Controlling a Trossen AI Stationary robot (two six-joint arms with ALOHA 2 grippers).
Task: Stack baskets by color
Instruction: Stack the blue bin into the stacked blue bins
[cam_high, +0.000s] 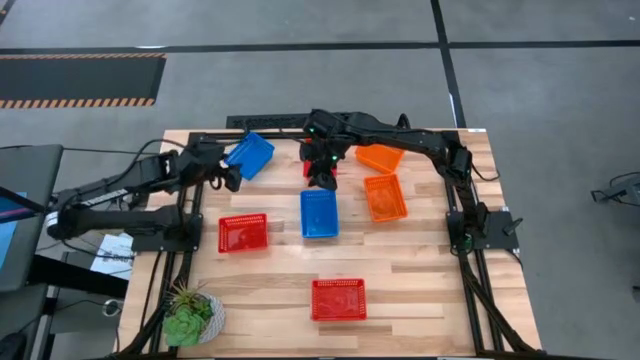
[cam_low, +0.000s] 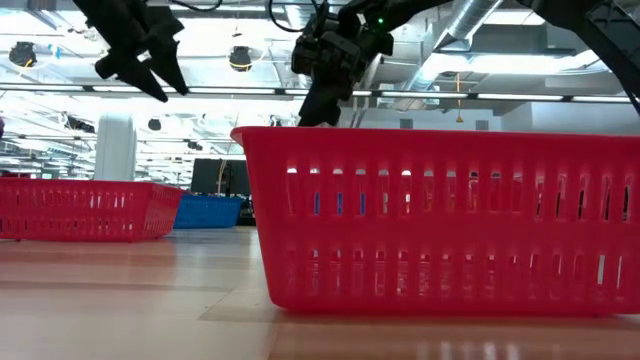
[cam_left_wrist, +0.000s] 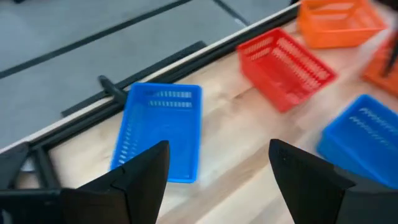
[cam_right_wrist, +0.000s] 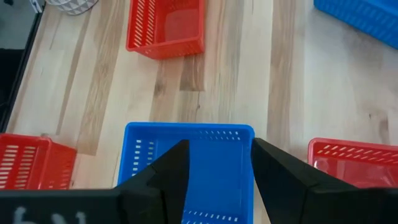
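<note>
The right gripper (cam_right_wrist: 214, 165) hangs with jaws spread over the far end of 1 blue basket (cam_right_wrist: 214, 163). The left gripper (cam_left_wrist: 217, 168), jaws spread, hovers above another blue basket (cam_left_wrist: 163, 127).

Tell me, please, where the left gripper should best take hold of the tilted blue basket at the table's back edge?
Probably the blue basket by one long rim wall, the left gripper coming from above: it lies open side up, its walls thin mesh, and the fingers stand open.
</note>
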